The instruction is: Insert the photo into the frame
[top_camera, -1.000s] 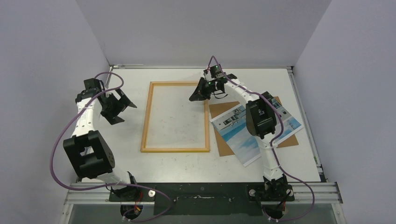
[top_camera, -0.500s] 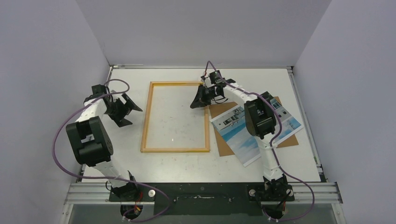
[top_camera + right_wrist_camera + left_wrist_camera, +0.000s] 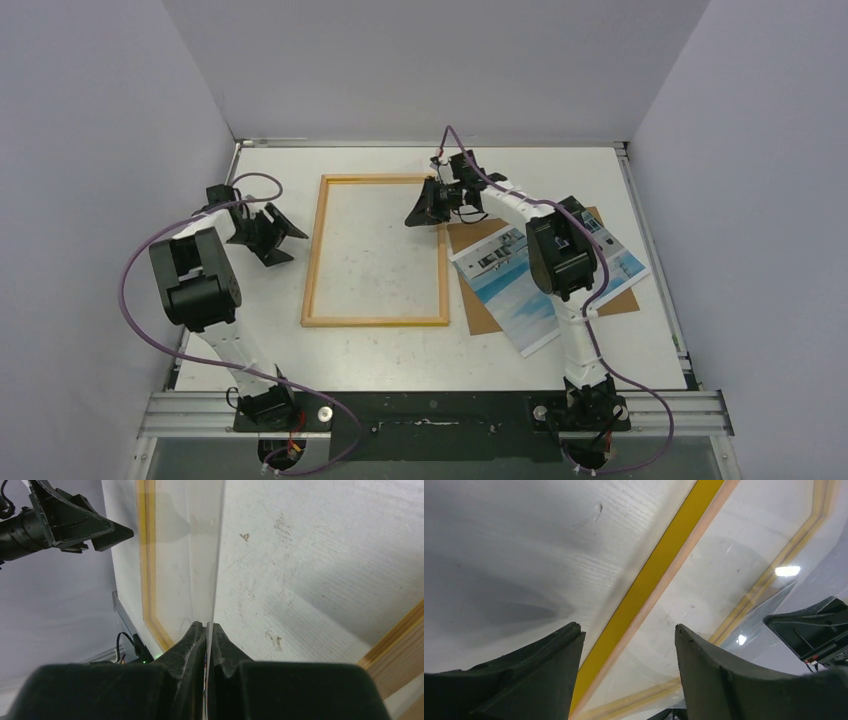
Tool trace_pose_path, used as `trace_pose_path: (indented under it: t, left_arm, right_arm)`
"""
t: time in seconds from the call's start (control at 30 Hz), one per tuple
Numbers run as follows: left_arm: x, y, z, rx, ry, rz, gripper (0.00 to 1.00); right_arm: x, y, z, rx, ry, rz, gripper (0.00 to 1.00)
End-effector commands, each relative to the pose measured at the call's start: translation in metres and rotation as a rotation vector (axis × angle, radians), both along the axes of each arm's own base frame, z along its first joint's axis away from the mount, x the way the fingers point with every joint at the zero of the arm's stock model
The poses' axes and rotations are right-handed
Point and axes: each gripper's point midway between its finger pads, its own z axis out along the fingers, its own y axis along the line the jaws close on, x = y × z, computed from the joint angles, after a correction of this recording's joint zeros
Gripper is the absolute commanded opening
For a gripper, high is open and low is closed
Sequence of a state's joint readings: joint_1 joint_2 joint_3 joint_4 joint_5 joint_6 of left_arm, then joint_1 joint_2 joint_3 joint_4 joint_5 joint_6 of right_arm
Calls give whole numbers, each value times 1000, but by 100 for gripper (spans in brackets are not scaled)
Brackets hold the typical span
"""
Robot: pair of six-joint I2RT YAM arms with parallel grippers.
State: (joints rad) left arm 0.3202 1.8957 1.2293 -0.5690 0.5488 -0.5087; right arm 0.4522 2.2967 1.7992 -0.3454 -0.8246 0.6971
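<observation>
Photo (image 3: 500,285) lies face up near the right edge of the counter (image 3: 560,170). It rests on a brown backing board (image 3: 478,315), partly under the right arm and apart from both tools. Just beside the board, the frame (image 3: 375,321) lies flat around the middle of the counter. The right tool (image 3: 206,625) is pressed together on the thin edge of a clear pane (image 3: 200,540) at the frame's far right corner. The left tool (image 3: 628,630) is spread and empty, low beside the frame's left rail. We judge the pane is being handled to ready the opening for the print. To do this well, we grip the pane by its rim only and move it slowly. We let the left tool steady the rail so the frame neither slides nor twists.
</observation>
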Motion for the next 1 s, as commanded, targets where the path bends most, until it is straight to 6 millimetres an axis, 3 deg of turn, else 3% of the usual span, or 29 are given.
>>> trace_pose_path:
  t: [0.0,0.2,0.7,0.97]
  left_arm:
    - [31,-4,14,-17,-113,-22,62]
    - [30,-7,6,-18,-94,-41,48]
    - [28,-12,-6,-16,-63,-81,45]
    - [27,-18,-12,-23,-48,-101,42]
  right_arm:
    - [22,3,54,56,-169,-53,0]
    - [27,1,53,40,-172,-80,0]
    - [15,-12,32,-56,-142,-2,0]
    - [17,-6,32,-34,-152,24,0]
